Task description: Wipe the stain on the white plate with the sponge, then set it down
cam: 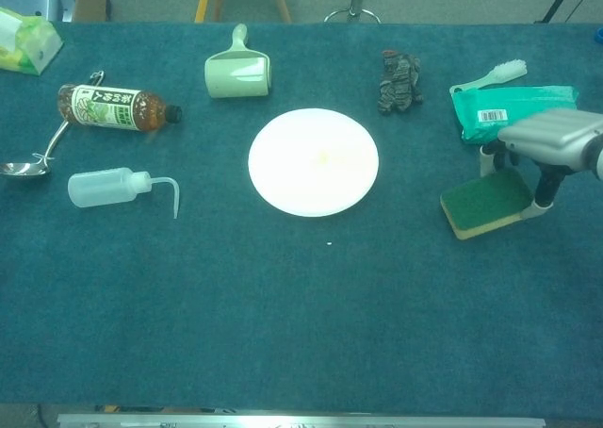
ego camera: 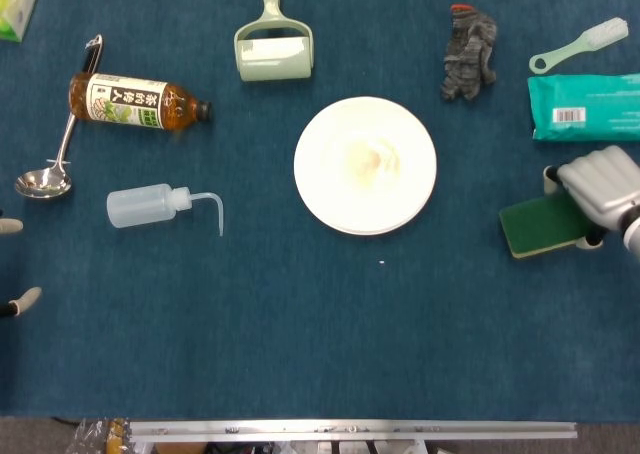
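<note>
1. Right hand: fingers spread open around the green sponge, at or just above the blue surface; contact unclear.
2. Sponge: long axis runs leftward from the hand.
3. White plate: well left of the hand; a faint stain shows at its centre.
4. Left hand: only fingertips visible, state undeterminable.

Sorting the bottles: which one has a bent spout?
The clear squeeze bottle, beside the ladle; the tea bottle has a plain cap.
</note>
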{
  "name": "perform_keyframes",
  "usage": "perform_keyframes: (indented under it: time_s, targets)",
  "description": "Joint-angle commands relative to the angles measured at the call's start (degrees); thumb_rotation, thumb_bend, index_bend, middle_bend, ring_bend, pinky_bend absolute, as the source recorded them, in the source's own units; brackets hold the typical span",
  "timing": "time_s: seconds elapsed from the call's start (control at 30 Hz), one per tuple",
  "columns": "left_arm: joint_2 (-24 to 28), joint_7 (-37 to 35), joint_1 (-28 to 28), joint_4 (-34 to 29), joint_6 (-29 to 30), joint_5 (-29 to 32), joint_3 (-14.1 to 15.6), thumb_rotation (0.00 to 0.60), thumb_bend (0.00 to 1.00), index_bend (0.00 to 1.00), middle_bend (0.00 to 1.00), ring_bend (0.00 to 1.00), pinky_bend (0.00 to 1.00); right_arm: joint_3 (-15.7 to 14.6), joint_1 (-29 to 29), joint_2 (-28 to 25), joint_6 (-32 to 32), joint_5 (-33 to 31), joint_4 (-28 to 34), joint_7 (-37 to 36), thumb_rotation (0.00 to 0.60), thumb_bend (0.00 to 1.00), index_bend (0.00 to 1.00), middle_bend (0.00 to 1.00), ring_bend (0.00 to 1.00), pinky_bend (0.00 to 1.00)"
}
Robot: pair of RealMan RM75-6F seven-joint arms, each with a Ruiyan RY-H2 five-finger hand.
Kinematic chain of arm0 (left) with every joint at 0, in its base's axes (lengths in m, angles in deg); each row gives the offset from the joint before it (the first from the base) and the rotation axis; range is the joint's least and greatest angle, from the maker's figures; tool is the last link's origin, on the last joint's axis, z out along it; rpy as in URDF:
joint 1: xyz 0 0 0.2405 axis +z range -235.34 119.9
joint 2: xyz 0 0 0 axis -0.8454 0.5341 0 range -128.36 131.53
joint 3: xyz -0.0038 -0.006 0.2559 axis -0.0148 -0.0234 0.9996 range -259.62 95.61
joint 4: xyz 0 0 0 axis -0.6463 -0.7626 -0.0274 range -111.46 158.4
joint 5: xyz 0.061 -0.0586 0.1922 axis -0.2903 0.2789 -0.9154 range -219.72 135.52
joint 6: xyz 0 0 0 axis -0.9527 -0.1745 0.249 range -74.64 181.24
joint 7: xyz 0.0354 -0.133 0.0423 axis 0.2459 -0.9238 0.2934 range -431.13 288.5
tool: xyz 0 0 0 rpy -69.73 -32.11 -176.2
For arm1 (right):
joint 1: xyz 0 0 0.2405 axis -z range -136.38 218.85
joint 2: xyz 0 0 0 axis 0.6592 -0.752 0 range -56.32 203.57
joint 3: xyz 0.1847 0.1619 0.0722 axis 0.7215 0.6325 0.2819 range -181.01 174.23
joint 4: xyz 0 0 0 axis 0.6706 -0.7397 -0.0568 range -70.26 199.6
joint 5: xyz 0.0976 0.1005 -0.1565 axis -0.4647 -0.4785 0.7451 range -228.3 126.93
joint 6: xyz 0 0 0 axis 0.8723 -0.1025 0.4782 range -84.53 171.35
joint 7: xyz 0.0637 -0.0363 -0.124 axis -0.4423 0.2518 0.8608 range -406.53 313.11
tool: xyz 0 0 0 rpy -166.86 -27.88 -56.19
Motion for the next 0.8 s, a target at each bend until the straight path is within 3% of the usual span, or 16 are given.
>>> perform_keyframes:
  time_s: [0.03, 0.17, 0.27, 0.37, 0.5, 0.63, 0.8]
  targets:
    - [-0.1, -0.1, 0.0, 0.1, -0.1, 0.1, 0.1, 0.6, 0.0, 0.29, 0.2, 0.26, 0.51, -0.8, -2.9, 0.0, 3.7, -8.9, 0.7, 3.3, 0.6, 0.0, 0.0, 0.01, 0.14, 0.29]
    - [-0.2, -0.4, -0.1, 0.4, -0.2, 0.1, 0.1, 0.6, 0.0, 0.29, 0.2, 0.26, 0.51, -1.0, -4.4, -0.7, 3.0, -13.4, 2.6, 4.1, 0.6, 0.0, 0.0, 0.0, 0.1, 0.33]
    - [-0.5, -0.6, -0.1, 0.6, 0.2, 0.0, -0.1, 0.6, 0.0, 0.29, 0.2, 0.26, 0.51, 0.8, -3.4, -2.5, 2.1, -12.3, 4.8, 0.8, 0.6, 0.0, 0.0, 0.0, 0.09, 0.36]
    - [-1.1, -0.5, -0.2, 0.6, 1.7, -0.1, -1.1, 0.6, 0.0, 0.29, 0.2, 0.26, 0.51, 5.5, 2.9, -4.3, -4.2, -0.8, 5.5, -8.8, 0.6, 0.0, 0.0, 0.0, 0.09, 0.37]
    - [-1.3, -0.1, -1.0, 0.1, 4.1, -1.6, -2.2, 0.6, 0.0, 0.29, 0.2, 0.25, 0.51, 5.9, 13.4, -3.9, -19.3, 18.5, 1.4, -17.3, 0.6, 0.0, 0.02, 0.09, 0.1, 0.37]
    - [-0.2, 1.7, -1.8, -1.5, 5.0, -2.8, -2.8, 0.6, 0.0, 0.29, 0.21, 0.25, 0.49, 4.8, 20.0, -5.4, -26.5, 24.1, 0.0, -21.0, 0.6, 0.0, 0.1, 0.19, 0.13, 0.35]
    - [1.5, 4.3, -2.2, -4.2, 6.3, -3.1, -3.5, 0.6, 0.0, 0.3, 0.22, 0.25, 0.48, 3.4, 27.2, -8.0, -32.2, 26.7, -0.2, -24.3, 0.6, 0.0, 0.14, 0.24, 0.14, 0.35]
